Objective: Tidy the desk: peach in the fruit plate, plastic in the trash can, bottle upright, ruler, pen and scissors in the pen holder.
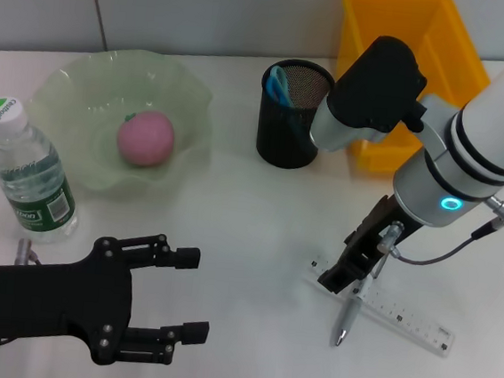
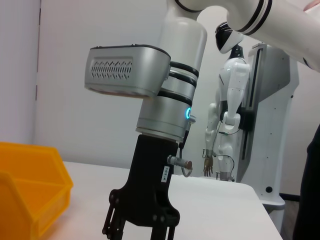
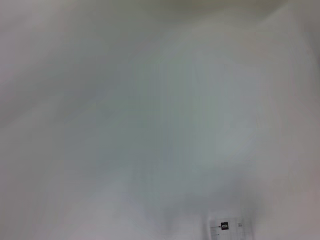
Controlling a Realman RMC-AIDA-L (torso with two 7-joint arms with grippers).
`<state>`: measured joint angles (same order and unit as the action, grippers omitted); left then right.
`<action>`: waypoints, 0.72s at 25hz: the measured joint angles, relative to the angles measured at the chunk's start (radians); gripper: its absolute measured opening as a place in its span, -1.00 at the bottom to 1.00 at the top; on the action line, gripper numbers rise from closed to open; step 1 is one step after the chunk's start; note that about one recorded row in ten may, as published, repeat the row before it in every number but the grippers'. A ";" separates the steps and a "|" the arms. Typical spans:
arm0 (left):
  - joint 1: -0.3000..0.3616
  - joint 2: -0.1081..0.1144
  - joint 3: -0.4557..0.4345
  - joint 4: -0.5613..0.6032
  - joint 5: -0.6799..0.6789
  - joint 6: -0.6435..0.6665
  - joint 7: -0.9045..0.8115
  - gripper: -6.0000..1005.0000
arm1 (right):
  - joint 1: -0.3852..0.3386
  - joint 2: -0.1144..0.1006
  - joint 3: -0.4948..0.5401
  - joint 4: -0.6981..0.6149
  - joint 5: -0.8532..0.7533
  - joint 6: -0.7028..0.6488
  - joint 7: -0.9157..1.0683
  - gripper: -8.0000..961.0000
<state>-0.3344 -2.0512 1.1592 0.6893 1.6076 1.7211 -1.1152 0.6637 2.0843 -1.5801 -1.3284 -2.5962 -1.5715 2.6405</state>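
Nearest the robot, the left gripper (image 1: pixel 190 295) hovers low over the white worktop (image 1: pixel 248 224) with its fingers spread apart and nothing between them. Across from it the right gripper (image 1: pixel 351 270) points down at the near end of the clear ruler (image 1: pixel 392 311), which lies flat with a silver pen (image 1: pixel 350 315) resting across it — the gripper sits right on these two, but its fingers are open, not closed on either one. From the left wrist view, the right gripper (image 2: pixel 142 220) shows as a black body hanging below a silver wrist.

Further back on the left, the water bottle (image 1: pixel 28 176) stands upright with its green-and-white cap on, just beside the pale green fruit plate (image 1: pixel 74 91). The pink peach (image 1: pixel 145 138) sits inside that plate. Near the middle stands the black mesh pen holder (image 1: pixel 291 114) — something blue is inside it. Farthest off, to the right, is the yellow bin (image 1: pixel 409 43).
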 joint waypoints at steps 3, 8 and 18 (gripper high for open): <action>0.000 -0.001 -0.001 0.000 0.000 0.001 0.002 0.57 | 0.000 0.000 -0.005 0.000 0.000 0.002 0.002 0.44; 0.000 -0.003 -0.001 0.000 0.000 0.001 0.007 0.57 | 0.000 0.000 -0.016 0.011 -0.002 0.015 0.009 0.44; -0.003 -0.007 -0.001 -0.001 0.000 0.001 0.010 0.57 | 0.012 0.000 -0.017 0.040 -0.002 0.041 0.009 0.44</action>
<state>-0.3370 -2.0580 1.1581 0.6887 1.6076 1.7225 -1.1054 0.6758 2.0847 -1.5969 -1.2885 -2.5987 -1.5309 2.6494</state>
